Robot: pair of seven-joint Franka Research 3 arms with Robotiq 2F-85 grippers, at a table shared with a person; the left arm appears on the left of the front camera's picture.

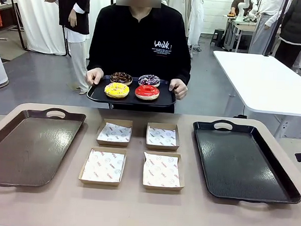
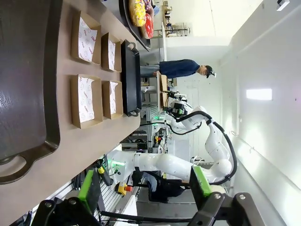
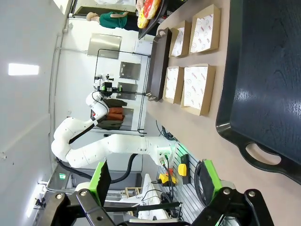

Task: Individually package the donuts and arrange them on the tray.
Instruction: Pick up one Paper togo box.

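Well, the four round iced donuts (image 1: pixel 116 90) sat on a small black tray (image 1: pixel 97 95) that a person's hands (image 1: pixel 94 76) held just past the far edge of the counter (image 1: pixel 133 210). Four flat cardboard boxes (image 1: pixel 103 166) lined with paper lay in the middle, with gaps between them. A brown tray (image 1: pixel 29 146) lay left and a shiny black tray (image 1: pixel 242 161) lay right, both with raised rims. The left tool (image 2: pixel 145 184) and right tool (image 3: pixel 154 176) stood wide, holding nothing.
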